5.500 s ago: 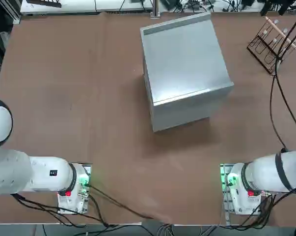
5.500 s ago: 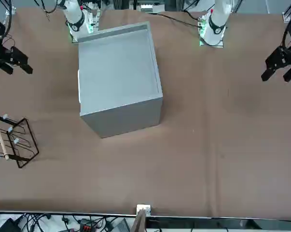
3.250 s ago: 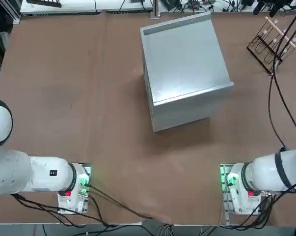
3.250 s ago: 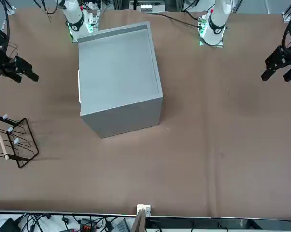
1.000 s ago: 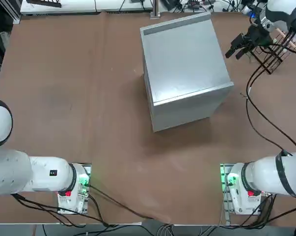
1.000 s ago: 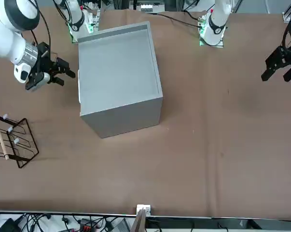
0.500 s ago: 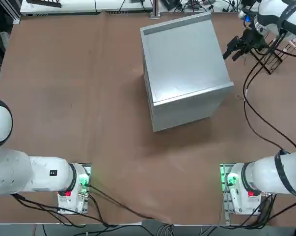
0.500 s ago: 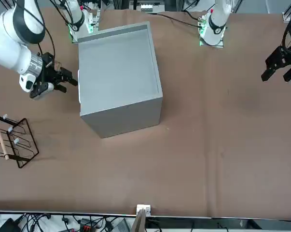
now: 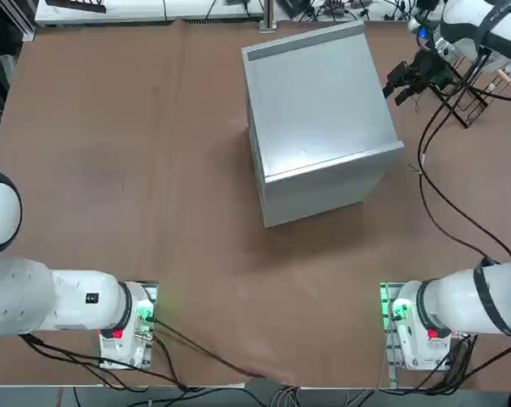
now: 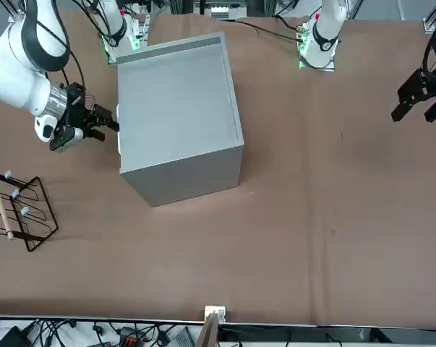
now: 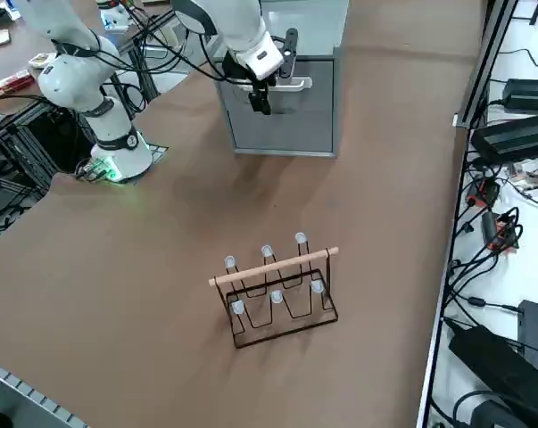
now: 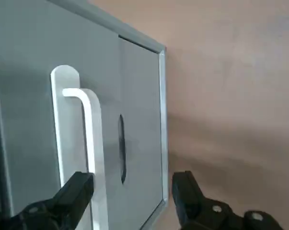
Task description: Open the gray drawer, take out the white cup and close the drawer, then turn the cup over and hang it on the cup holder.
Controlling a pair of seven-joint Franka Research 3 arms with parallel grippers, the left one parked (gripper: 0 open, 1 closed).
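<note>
The gray cabinet (image 9: pixel 319 110) stands at the middle back of the table. Its gray drawer (image 11: pixel 286 111) is shut, with a white handle (image 12: pixel 89 143) on its front. My right gripper (image 9: pixel 396 83) hovers open just in front of that handle (image 11: pixel 291 85), touching nothing. In the wrist view the handle lines up with one fingertip (image 12: pixel 75 191). The cup holder (image 9: pixel 471 72), a dark wire rack with pale pegs, stands bare at the back right corner (image 11: pixel 277 290). The white cup is hidden.
My right arm's black cable (image 9: pixel 441 195) trails across the table from its base (image 9: pixel 416 326) to the wrist. Power bricks and cords (image 11: pixel 518 134) lie beyond the table's back edge. Open brown tabletop (image 10: pixel 311 202) stretches on the cabinet's other side.
My right gripper has moved away from the cup holder and closer to the cabinet's drawer front, staying open. Nothing else has moved.
</note>
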